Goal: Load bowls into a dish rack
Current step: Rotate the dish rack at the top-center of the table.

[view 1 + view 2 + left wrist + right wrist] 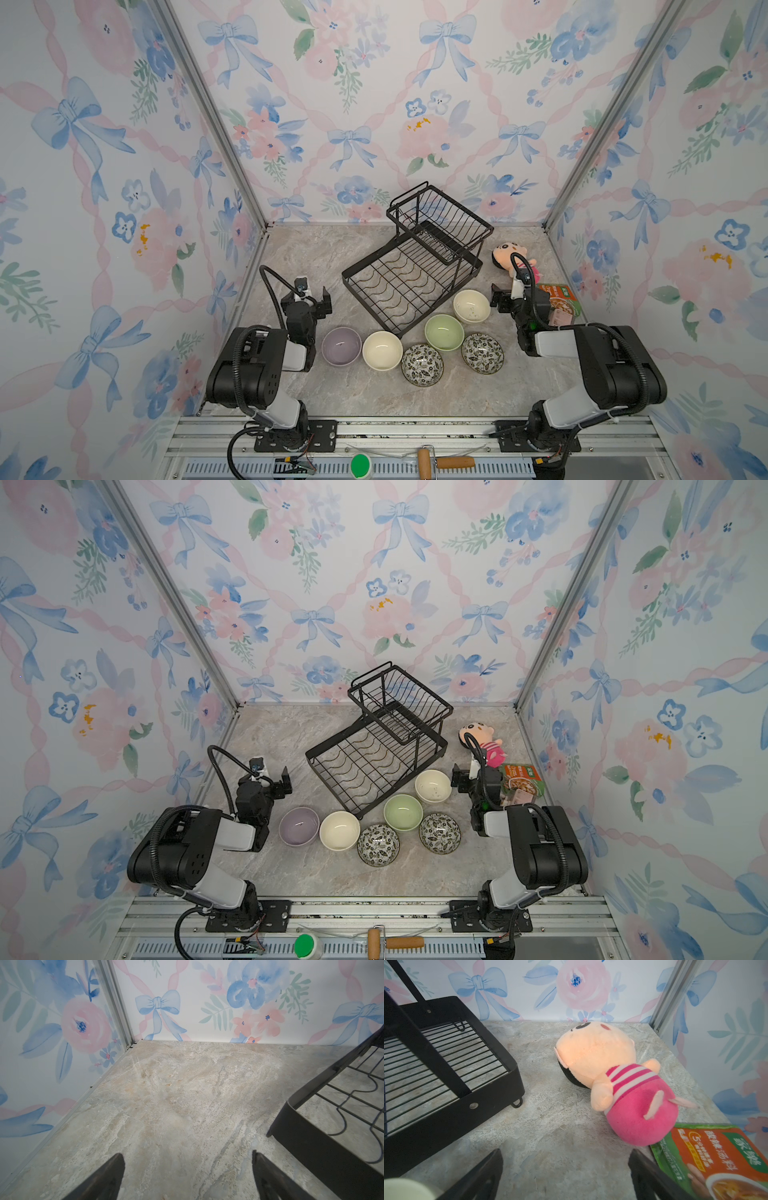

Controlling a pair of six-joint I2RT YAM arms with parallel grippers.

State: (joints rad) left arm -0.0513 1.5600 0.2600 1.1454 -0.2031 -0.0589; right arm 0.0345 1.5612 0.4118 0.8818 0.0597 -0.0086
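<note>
The black wire dish rack point(409, 274) point(374, 754) stands at the table's middle back with nothing in it. Several bowls sit upright on the table in front of it: lavender point(341, 345), cream point(382, 350), leaf-patterned point(422, 365), pale green point(444, 332), leaf-patterned point(482, 353) and cream point(471, 306). My left gripper point(309, 297) point(187, 1153) hangs open and empty left of the rack point(311, 1126), behind the lavender bowl. On the other side, my right gripper point(515, 295) point(565, 1150) is open and empty to the right of the rack point(467, 1118) and the far cream bowl point(404, 1188).
A plush doll point(509, 253) point(602, 1059) lies at the back right. A soup packet point(559, 297) point(716, 1157) lies beside it, close to the right gripper. Floral walls enclose three sides. A green knob point(360, 465) and a wooden-handled tool point(440, 461) rest on the front rail.
</note>
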